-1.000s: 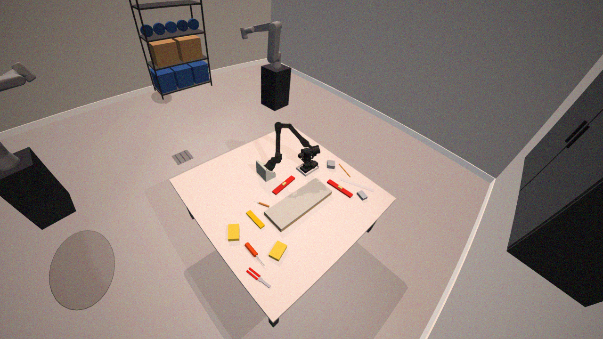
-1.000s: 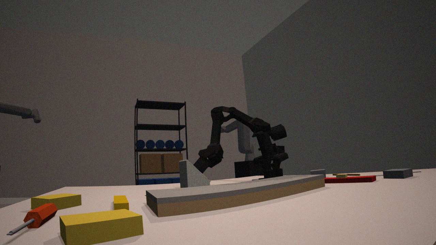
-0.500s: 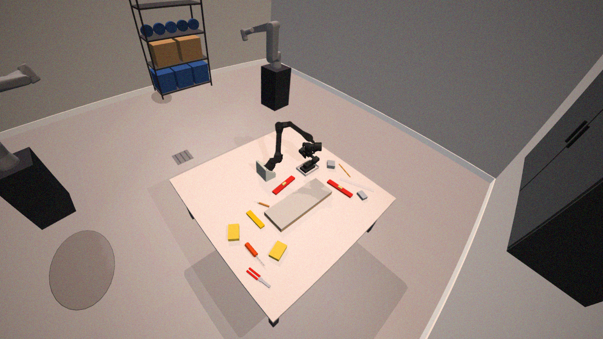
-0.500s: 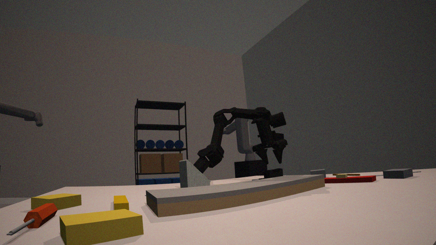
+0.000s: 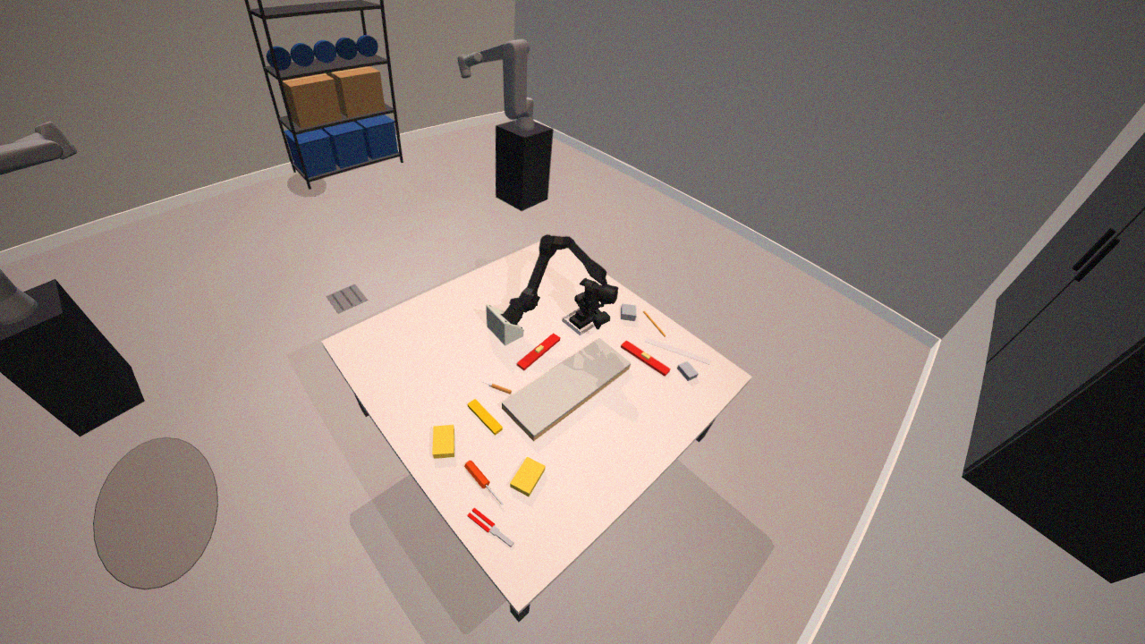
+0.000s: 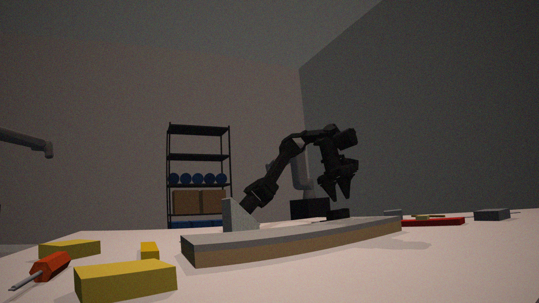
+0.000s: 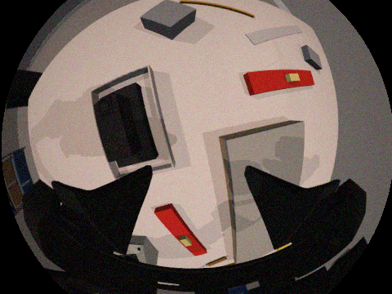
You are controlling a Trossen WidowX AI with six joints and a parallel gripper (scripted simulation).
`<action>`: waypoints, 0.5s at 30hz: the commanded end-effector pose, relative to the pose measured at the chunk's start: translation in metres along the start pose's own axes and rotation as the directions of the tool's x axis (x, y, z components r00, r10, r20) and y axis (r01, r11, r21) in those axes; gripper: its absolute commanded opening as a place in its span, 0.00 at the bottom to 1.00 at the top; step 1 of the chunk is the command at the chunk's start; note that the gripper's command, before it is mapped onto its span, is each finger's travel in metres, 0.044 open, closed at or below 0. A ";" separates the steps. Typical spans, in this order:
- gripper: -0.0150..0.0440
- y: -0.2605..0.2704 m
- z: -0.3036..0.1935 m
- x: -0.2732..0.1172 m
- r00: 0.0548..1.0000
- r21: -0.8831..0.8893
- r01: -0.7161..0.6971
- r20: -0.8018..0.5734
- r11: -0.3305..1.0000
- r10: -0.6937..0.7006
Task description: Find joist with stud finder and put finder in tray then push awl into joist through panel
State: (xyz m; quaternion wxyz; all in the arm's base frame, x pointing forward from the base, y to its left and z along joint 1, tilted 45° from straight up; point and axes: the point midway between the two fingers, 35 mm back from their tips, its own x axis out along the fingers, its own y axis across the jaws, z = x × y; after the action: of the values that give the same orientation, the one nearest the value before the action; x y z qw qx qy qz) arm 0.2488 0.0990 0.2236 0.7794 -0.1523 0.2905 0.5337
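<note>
My gripper (image 6: pixel 341 198) (image 7: pixel 199 170) is wide open and empty, raised above the table between the tray and the panel in the wrist view. The black stud finder (image 6: pixel 339 213) (image 7: pixel 126 124) lies inside the shallow tray (image 7: pixel 162 118), clear of the fingers. The pale floor panel (image 5: pixel 561 395) (image 6: pixel 263 237) (image 7: pixel 261 151) lies flat, with part of it hidden behind a finger in the wrist view. No hole shows in its visible top. The awl (image 5: pixel 499 388) (image 7: pixel 216 261), with an orange handle and thin tip, lies on the table beside the panel's far-left end in the top view.
One red level (image 5: pixel 538 351) (image 7: pixel 180 229) lies between panel and arm base, another (image 5: pixel 645 358) (image 7: pixel 269 82) beyond the panel. Grey blocks (image 5: pixel 628 312) (image 5: pixel 687 370) lie near the right edge. A yellow bar (image 5: pixel 484 416), yellow blocks (image 5: pixel 443 441) (image 5: pixel 527 476), a screwdriver (image 5: pixel 477 474) and pliers (image 5: pixel 479 521) lie nearer the front.
</note>
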 end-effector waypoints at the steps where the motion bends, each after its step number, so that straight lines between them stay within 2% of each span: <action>1: 1.00 -0.056 -0.045 0.000 0.995 0.135 0.060 -0.085 0.989 -0.049; 8: 1.00 -0.123 -0.149 -0.008 0.978 0.356 0.124 -0.202 0.926 -0.053; 15: 1.00 -0.147 -0.267 -0.017 0.968 0.540 0.137 -0.251 0.831 0.004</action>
State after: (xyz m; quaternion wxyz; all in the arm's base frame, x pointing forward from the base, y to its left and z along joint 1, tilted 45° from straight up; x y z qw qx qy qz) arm 0.3146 -0.0819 0.0529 0.7761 -0.0260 0.4921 0.3935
